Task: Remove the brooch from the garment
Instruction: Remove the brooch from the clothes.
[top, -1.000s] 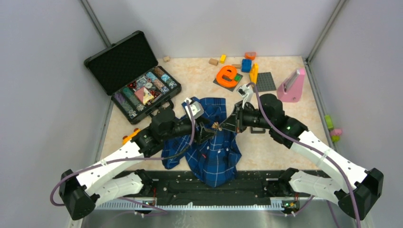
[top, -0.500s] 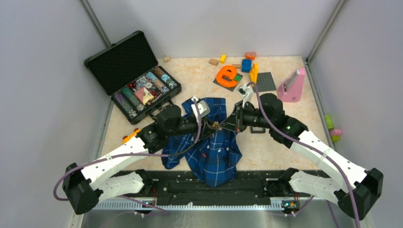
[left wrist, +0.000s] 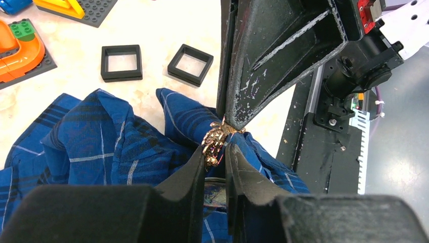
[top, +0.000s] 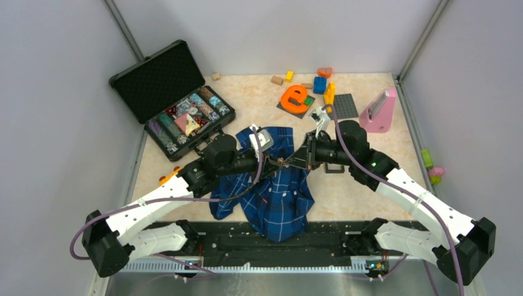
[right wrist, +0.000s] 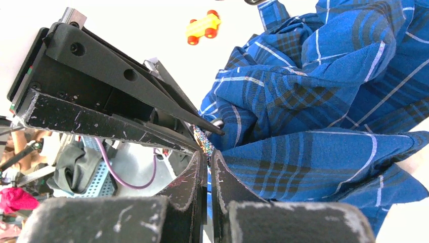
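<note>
From above, the left gripper and right gripper meet tip to tip at the brooch, which sits on the bunched shirt. Pulling apart from here could tear the cloth or flick the brooch away. The open case at the back left holds small colourful pieces in compartments.

Left wrist: the left fingers stand nearly together, flanking the gold brooch. Whether they pinch it I cannot tell. If they grip cloth instead, the shirt would probably lift along.

Right wrist: the right fingers are pressed together, their tips at the brooch. They may slip off.
</note>
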Controlling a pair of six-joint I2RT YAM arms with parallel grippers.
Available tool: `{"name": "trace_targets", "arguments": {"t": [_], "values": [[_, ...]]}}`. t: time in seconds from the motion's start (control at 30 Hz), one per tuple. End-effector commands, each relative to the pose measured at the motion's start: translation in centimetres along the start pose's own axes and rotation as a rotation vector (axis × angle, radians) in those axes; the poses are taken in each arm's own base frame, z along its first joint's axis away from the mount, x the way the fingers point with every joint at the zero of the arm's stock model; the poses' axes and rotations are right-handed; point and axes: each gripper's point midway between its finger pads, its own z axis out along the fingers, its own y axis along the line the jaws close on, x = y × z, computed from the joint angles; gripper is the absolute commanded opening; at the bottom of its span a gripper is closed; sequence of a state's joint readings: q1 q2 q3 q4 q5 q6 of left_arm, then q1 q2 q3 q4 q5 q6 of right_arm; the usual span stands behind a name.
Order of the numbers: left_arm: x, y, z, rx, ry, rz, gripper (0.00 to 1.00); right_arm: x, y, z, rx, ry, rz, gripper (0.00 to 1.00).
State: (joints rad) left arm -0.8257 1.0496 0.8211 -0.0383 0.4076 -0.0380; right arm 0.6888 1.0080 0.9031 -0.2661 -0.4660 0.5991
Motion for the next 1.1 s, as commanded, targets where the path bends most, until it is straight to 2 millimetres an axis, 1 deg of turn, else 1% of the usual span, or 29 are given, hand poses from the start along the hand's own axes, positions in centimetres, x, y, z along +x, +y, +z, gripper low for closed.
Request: {"name": "trace_targets", "arguments": {"t": [0.0,0.2,0.4,0.57,0.7,0.8,0.93,1.07], "values": [[-1.9,1.6,0.1,-0.088,-0.071,0.020,0.21,-1.5,4.5,-0.7,-0.184,-0.035,0.019,0.00],[-2.9,2.0,-0.4,-0.128,-0.164,-0.009,0.21,-0.9,4.9,-0.6,-0.219,-0.031,0.078,0.00],[-3.1,2.3,-0.1,-0.140,-0.193,-0.045,0.17,0.0,5.6,-0.2,-0.248,-0.021,0.105,0.00],[-3.0,3.1,0.1,-0.178,-0.196,-0.056,0.13,-0.2,6.1,-0.5,-0.256,-0.031,0.121,0.00],[-3.4,3.4,-0.3,-0.205,-0.238,-0.070,0.13,-0.3,5.1,-0.7,-0.190,-0.043,0.107,0.00],[-4.2,3.5,-1.3,-0.231,-0.301,-0.079,0.14,-0.1,4.4,-0.7,-0.157,-0.053,0.109,0.00],[-4.5,3.7,-2.4,-0.263,-0.334,-0.088,0.15,0.3,3.0,-0.6,-0.099,-0.056,0.104,0.00],[-4.8,3.9,-3.2,-0.288,-0.367,-0.098,0.16,0.7,2.7,-0.2,-0.101,-0.042,0.112,0.00]]}}
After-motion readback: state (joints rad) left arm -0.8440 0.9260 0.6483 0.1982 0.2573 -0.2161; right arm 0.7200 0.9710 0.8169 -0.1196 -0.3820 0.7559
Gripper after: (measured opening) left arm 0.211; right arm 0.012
